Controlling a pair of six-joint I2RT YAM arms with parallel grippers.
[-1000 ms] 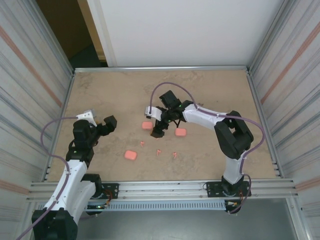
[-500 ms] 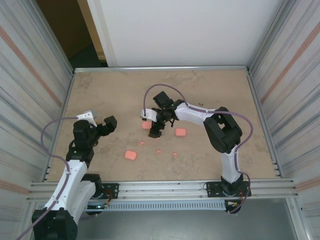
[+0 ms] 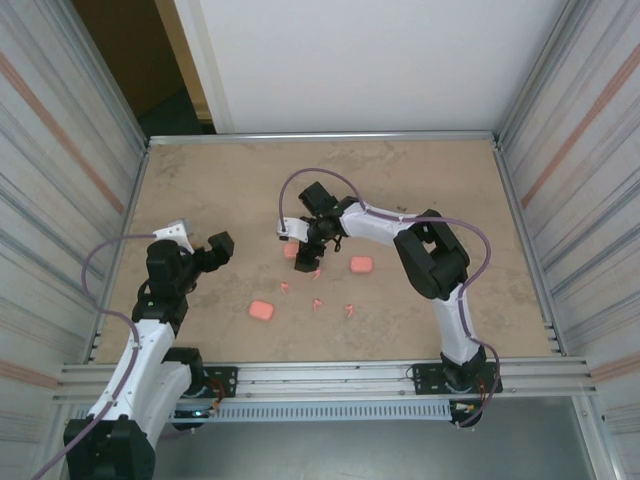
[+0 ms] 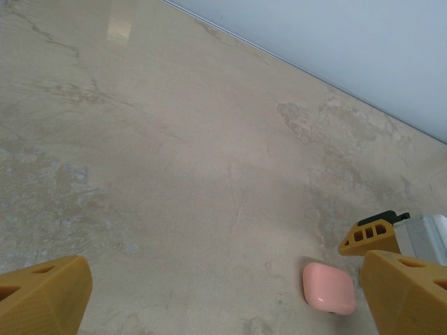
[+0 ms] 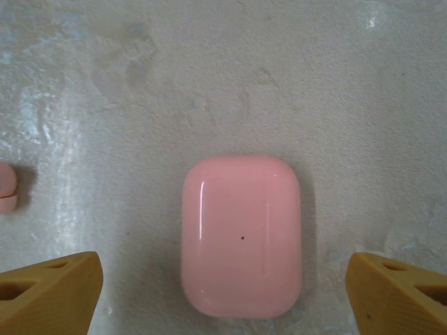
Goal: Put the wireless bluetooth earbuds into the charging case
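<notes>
While the right jaws hang spread over a closed pink case [image 5: 242, 236] on the desk [image 5: 335, 84], one beside each long side, the earbuds [image 3: 317, 302] lie loose just nearer the bases [image 3: 450, 378], and the left jaws, also spread, sit well apart.
</notes>
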